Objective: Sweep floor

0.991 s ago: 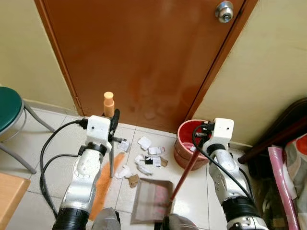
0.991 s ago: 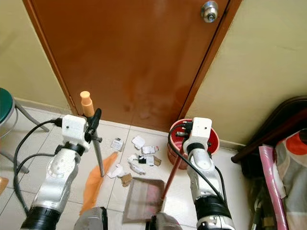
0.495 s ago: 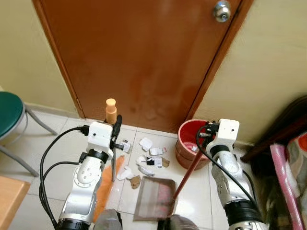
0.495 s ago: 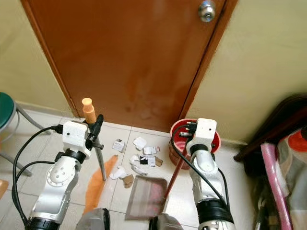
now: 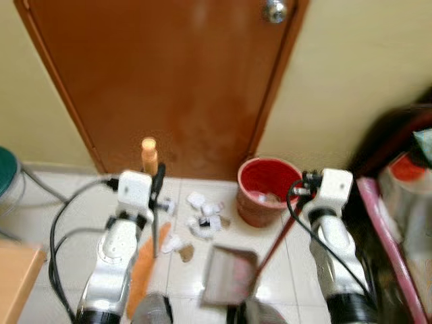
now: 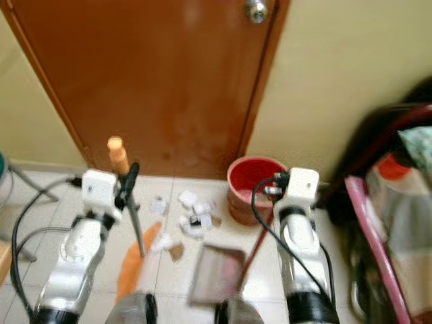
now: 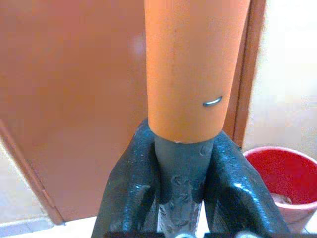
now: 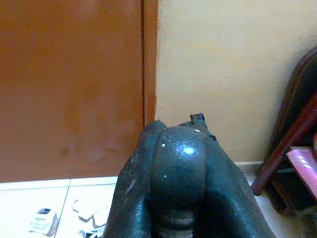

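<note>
A humanoid robot stands on a glossy pale tiled floor (image 5: pixel 81 202) before a smooth reddish-brown wooden door (image 5: pixel 162 74) with a round metal knob (image 5: pixel 275 11), both head views blurred. Its left pincer (image 5: pixel 157 183) is clamped on the thin grey metal shaft of a broom with a peach-orange plastic grip cap (image 5: pixel 149 154); in the left wrist view the two black textured fingers (image 7: pixel 130 188) press against either side of the shaft just below the orange sleeve. The broom stands close to upright, cap up, its long axis running down to flat orange bristles (image 5: pixel 144 270) that lie along the tiles near the robot's left side. The right pincer (image 5: pixel 305 187) grips the top of a long dark-red handle (image 5: pixel 277 236) that slants down and toward the robot's left to a flat, rectangular grey-brown dustpan (image 5: pixel 227 275) resting on the floor; in the right wrist view its black fingers are shut around the rounded handle end. Scraps of torn white paper and brown card (image 5: pixel 199 219) lie scattered on the tiles between broom and dustpan, just in front of the door. A round red plastic bucket (image 5: pixel 262 189) sits beside the door frame, against the cream wall (image 5: pixel 351 67).
</note>
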{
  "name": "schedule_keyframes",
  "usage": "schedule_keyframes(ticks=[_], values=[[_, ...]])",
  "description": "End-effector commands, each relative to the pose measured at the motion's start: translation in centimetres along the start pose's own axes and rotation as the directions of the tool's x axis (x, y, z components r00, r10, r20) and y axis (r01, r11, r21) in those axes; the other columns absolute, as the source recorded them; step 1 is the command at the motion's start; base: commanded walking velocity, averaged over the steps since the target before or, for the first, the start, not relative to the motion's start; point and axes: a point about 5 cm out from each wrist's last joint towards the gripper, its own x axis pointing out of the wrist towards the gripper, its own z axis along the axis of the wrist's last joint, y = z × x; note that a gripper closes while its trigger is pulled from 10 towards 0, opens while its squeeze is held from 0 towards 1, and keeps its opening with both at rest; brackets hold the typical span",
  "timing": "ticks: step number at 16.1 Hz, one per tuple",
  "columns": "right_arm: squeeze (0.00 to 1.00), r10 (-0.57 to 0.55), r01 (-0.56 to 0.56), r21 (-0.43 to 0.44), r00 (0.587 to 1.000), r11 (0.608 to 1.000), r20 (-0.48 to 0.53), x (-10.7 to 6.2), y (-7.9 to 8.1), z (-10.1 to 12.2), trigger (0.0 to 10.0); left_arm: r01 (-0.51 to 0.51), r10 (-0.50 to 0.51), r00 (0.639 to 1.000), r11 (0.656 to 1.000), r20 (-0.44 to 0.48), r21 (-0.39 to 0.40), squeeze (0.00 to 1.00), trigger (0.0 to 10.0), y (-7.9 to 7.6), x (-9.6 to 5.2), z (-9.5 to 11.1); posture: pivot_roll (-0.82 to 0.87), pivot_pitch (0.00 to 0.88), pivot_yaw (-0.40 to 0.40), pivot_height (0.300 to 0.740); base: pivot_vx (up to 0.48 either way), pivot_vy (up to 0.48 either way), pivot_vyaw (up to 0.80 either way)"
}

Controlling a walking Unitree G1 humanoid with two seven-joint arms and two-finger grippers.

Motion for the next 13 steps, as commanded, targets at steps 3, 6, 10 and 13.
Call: schedule_keyframes(ticks=[3, 6, 10, 13], values=[[0.00, -0.010, 0.009, 0.004, 0.999, 1.000, 0.053, 0.4, 0.0, 1.5, 10.0, 0.026, -0.026, 1.000, 1.000, -0.012, 0.003, 0.00, 10.0, -0.4, 0.3, -0.1, 0.01, 0.045, -0.016, 0.740, -0.176, 0.000, 0.00], [0.00, -0.037, 0.036, 0.011, 0.998, 0.999, 0.059, 0.2, -0.4, 1.6, 10.0, 0.023, -0.023, 1.000, 1.000, -0.018, 0.008, 0.00, 10.0, 0.1, 0.2, -0.2, 0.01, 0.041, 0.002, 0.740, 0.000, 0.000, 0.00], [0.00, -0.075, 0.075, 0.012, 0.994, 0.997, 0.077, -0.3, -1.4, 1.8, 10.0, 0.087, -0.087, 0.996, 0.996, -0.009, -0.022, 0.00, 10.0, -0.5, -0.4, 0.0, 0.01, 0.052, 0.020, 0.740, 0.000, 0.000, -0.52], [0.00, -0.077, 0.080, -0.019, 0.993, 0.997, 0.090, 0.2, -1.4, 2.3, 10.0, 0.179, -0.178, 0.984, 0.983, 0.021, -0.048, 0.00, 10.0, -2.3, 0.0, 0.7, 0.00, 0.072, 0.005, 0.740, 0.000, 0.000, -0.27]])
